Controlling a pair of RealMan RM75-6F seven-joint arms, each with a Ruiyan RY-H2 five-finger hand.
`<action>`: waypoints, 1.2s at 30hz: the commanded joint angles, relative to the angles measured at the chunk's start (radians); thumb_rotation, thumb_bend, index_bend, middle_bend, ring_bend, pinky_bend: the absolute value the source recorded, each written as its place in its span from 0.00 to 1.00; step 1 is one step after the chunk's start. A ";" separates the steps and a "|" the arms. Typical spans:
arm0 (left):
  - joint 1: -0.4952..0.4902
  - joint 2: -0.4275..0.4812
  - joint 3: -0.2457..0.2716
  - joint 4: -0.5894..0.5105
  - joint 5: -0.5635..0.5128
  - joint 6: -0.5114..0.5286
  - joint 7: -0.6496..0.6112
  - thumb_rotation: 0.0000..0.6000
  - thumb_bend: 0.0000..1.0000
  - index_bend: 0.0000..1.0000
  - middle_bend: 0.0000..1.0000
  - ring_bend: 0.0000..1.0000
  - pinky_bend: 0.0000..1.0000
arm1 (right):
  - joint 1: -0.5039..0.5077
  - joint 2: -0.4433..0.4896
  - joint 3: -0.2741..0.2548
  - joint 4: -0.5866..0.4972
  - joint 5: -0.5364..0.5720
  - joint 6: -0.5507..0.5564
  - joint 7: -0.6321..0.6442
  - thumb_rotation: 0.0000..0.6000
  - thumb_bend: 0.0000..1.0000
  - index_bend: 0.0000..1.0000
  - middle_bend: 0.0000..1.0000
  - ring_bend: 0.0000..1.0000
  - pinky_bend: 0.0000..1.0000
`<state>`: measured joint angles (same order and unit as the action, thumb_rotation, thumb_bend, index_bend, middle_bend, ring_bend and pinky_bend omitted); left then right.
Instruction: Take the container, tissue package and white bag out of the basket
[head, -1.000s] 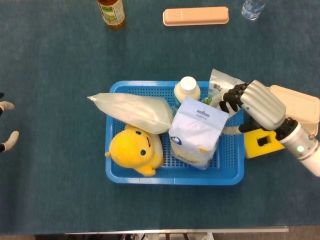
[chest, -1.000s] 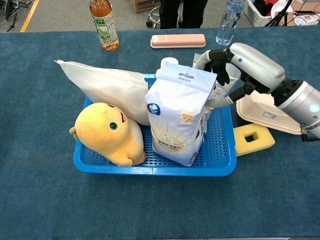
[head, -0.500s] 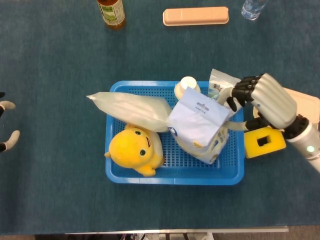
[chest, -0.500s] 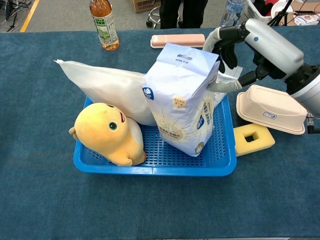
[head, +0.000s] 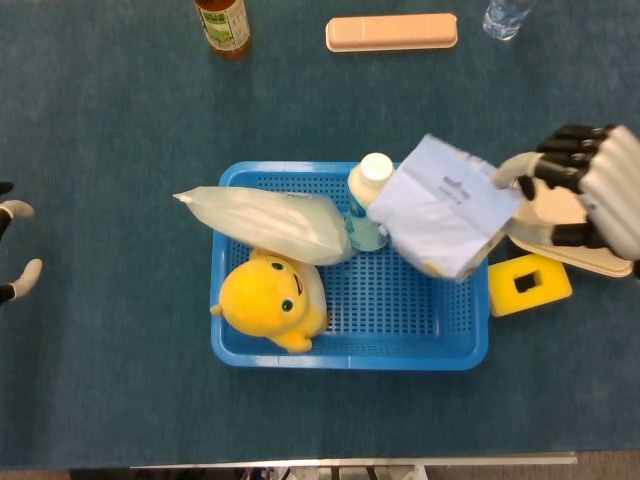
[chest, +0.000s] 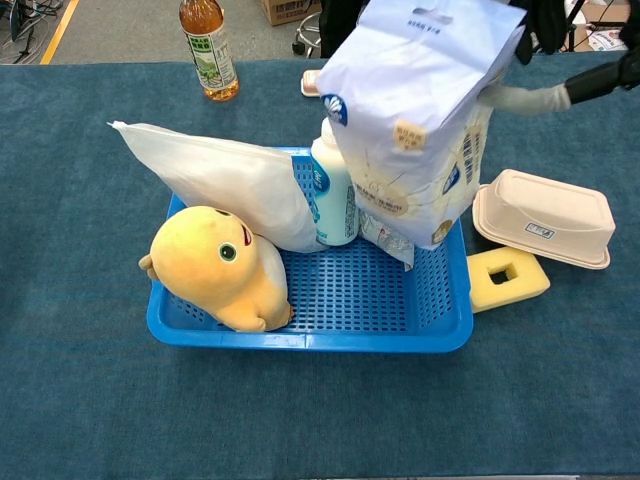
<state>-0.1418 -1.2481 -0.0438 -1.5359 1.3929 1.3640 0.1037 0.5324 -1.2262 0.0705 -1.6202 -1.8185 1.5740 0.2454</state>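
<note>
White bag (chest: 415, 110) tilted, top toward right hand (head: 590, 200)

a lab: taped floor (chest: 52, 28), stool base (chest: 318, 35) beyond table.

right hand (head: 590, 195) holds white bag (head: 443, 206) lifted, tilted over basket (head: 350, 352) right edge. Yellow plush (head: 268, 298) at basket's front-left corner, bottle (head: 372, 195) at its back edge.

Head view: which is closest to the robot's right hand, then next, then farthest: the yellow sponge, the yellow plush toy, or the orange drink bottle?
From the right hand:
1. Yellow sponge, just below it, outside the basket.
2. Yellow plush toy, in the basket's left part.
3. Orange drink bottle, far top left.
</note>
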 joint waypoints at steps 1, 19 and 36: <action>-0.001 -0.001 0.000 -0.002 0.000 0.000 0.003 1.00 0.24 0.33 0.18 0.12 0.30 | -0.044 0.069 0.013 -0.064 -0.013 0.054 -0.057 1.00 0.41 0.76 0.75 0.73 0.71; -0.012 -0.011 0.000 -0.012 -0.002 -0.011 0.032 1.00 0.24 0.33 0.18 0.12 0.30 | -0.311 0.333 -0.103 -0.241 -0.066 0.202 -0.210 1.00 0.39 0.76 0.73 0.71 0.71; -0.017 -0.008 -0.001 -0.021 0.003 -0.008 0.035 1.00 0.24 0.33 0.18 0.12 0.30 | -0.446 0.426 -0.141 -0.279 -0.037 0.198 -0.273 1.00 0.00 0.30 0.40 0.52 0.71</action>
<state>-0.1585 -1.2561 -0.0448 -1.5571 1.3955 1.3560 0.1385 0.0878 -0.7992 -0.0721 -1.9008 -1.8566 1.7737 -0.0266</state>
